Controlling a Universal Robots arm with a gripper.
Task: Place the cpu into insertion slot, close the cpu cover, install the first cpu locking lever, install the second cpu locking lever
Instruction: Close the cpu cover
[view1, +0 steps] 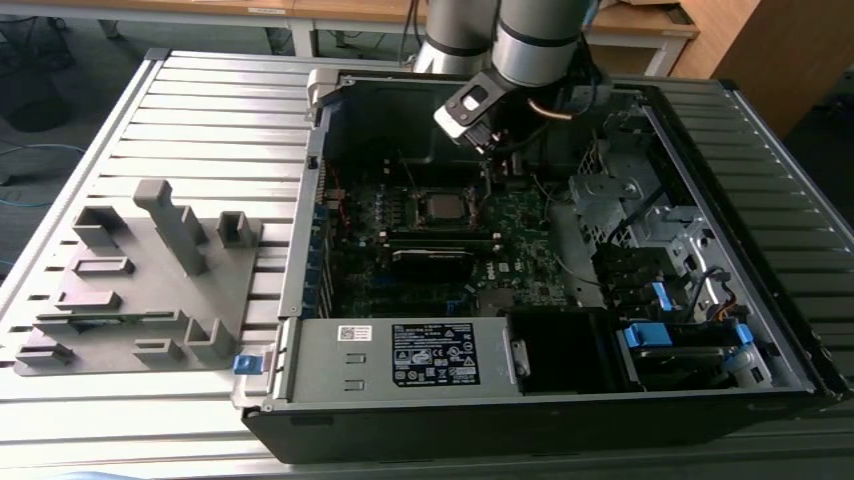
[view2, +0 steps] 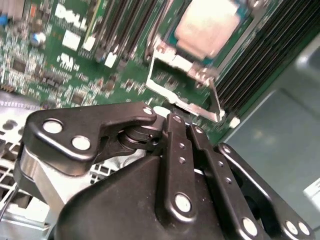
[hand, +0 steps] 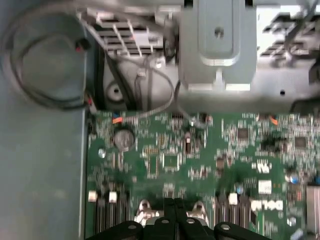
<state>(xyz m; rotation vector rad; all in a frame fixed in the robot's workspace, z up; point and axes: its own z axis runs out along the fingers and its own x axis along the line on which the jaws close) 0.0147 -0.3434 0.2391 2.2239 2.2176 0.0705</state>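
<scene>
The cpu (view2: 207, 25), a dull silver square, lies flat in the insertion slot (view1: 423, 206) near the middle of the green motherboard (hand: 170, 160); in the exterior view the cpu (view1: 447, 206) shows as a small pale square. The cpu cover (view2: 182, 102), a thin silvery frame with a square window, is swung open away from the slot. A thin silvery bar (view2: 216, 100) runs along one side of it. My gripper (view2: 184, 124) is shut, its black fingers pressed together just beside the cover's free edge; contact cannot be told. In the exterior view my gripper (view1: 489, 160) hangs over the board just behind the slot.
Long black memory slots (view2: 270, 45) flank the socket. A labelled power supply box (view1: 400, 355) fills the case front, and a metal drive cage (view1: 641, 220) is on the exterior view's right. Loose cables (hand: 40, 65) lie beside the board. A grey fixture (view1: 147, 280) stands on the slatted table.
</scene>
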